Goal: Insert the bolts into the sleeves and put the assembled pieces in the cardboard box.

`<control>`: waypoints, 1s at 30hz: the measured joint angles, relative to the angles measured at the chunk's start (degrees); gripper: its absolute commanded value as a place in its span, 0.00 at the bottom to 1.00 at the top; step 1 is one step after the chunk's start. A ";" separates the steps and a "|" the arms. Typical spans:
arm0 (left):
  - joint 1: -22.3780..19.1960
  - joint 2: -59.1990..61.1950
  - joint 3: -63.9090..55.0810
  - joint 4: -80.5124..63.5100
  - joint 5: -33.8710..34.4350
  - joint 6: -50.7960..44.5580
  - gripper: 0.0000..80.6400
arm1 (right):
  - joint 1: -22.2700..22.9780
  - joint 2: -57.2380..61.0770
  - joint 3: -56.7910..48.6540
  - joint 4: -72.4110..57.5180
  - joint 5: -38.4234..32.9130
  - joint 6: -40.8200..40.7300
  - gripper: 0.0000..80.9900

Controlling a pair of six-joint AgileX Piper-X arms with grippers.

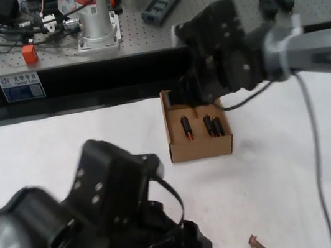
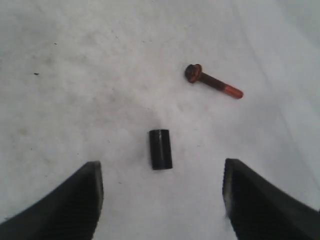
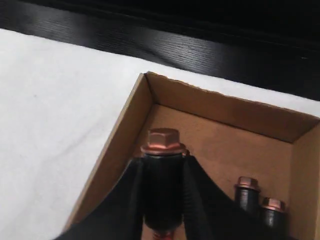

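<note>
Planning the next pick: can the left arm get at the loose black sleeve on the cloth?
Probably yes: the left hand is open facing the sleeve, nothing between them, and the bolt lies apart.

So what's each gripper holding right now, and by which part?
The right gripper clamps an assembled piece by its black sleeve, bolt head clear of the fingers. The left gripper holds nothing.

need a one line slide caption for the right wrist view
Right gripper holding a bolt-in-sleeve piece at the cardboard box, two finished pieces visible inside.
</note>
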 measured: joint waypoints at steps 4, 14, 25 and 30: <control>-2.95 6.40 -6.43 4.34 -2.13 3.87 0.61 | -1.02 6.38 -6.06 6.43 0.96 0.02 0.07; -4.16 12.79 -13.12 12.59 -4.30 8.41 0.55 | -5.49 8.48 -8.87 11.46 -2.94 0.86 0.43; -5.38 18.25 -17.85 18.28 -4.70 9.99 0.55 | -8.61 -2.87 -6.16 11.68 -5.78 2.19 0.41; -7.44 20.18 -20.27 20.24 -6.12 10.26 0.46 | -8.66 -9.81 -2.83 11.45 -6.13 2.19 0.41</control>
